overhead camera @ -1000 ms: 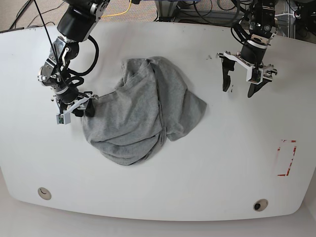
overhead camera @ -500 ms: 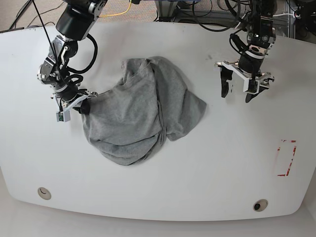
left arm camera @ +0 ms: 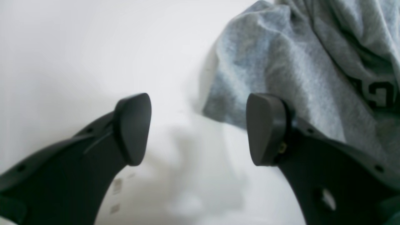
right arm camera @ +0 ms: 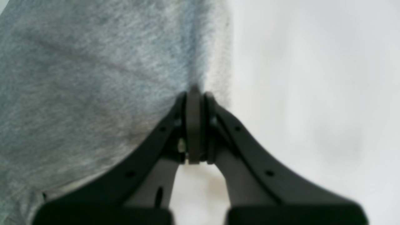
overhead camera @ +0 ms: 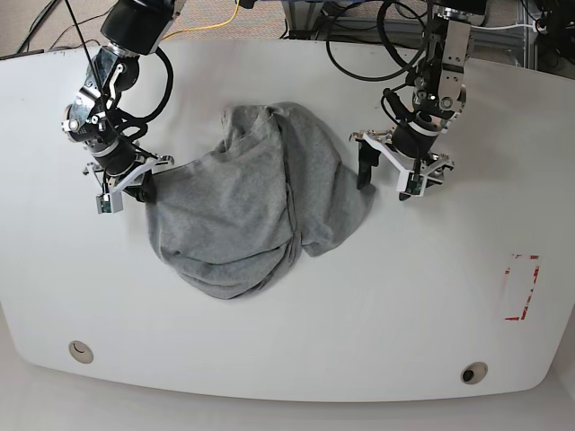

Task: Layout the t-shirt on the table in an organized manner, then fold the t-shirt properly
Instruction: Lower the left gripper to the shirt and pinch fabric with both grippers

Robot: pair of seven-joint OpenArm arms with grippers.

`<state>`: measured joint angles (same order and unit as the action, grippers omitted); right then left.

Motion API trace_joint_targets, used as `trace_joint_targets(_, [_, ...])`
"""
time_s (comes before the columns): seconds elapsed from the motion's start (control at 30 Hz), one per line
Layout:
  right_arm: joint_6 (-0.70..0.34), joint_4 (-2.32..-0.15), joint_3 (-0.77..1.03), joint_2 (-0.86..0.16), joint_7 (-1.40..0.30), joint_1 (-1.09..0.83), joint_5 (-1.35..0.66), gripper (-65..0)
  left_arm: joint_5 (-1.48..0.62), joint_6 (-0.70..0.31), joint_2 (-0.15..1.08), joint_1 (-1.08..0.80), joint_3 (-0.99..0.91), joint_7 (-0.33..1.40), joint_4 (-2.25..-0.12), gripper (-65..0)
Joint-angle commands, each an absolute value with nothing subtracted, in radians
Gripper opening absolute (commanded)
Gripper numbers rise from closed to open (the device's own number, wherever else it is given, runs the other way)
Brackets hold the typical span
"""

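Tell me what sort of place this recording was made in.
Most likely a robotics lab or test bench. A large white smooth table carries only a crumpled heather-grey cotton t-shirt, two black robot arms reach in from its far edge, and loose cables run behind it over a brownish floor.

Beyond the far edge, brown carpet floor (overhead camera: 225,11) carries tangled black cables (overhead camera: 359,22) and one yellow cable (overhead camera: 216,22).
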<state>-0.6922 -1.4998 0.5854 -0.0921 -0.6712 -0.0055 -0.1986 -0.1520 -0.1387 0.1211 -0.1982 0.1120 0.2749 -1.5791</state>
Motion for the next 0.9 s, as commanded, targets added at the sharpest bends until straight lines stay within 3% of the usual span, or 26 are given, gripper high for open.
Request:
trace_joint_targets(0.0, [-0.698, -1.541, 0.588, -0.105, -0.654, -0.007, -0.216, -65.0, -0.157, -0.139, 0.117, -0.151, 0.12, 0.254, -1.56, -19.7])
trace_joint_targets(0.57, [-0.698, -1.698, 0.588, -0.102, -0.704, -0.053, -0.216, -65.0, -0.157, -0.139, 0.093, 0.028, 0.251, 0.254, -1.297, -21.4])
trace_joint_targets(0.63, [-0.698, -1.718, 0.588, -0.085, -0.704, -0.056, -0.216, -65.0, -0.157, -0.139, 0.093, 0.041, 0.272, 0.254, -1.273, -26.1])
trace_joint_targets(0.7, [-0.698, -1.738, 0.588, -0.076, -0.705, -0.062, -0.216, -65.0, -0.157, -0.139, 0.093, 0.05, 0.286, 0.254, -1.253, -35.3])
trace_joint_targets(0.87, [-0.698, -1.799, 0.587, -0.068, -0.737, -0.09, -0.216, -65.0, -0.159, -0.139, 0.091, 0.051, 0.292, 0.254, -1.231, -65.0])
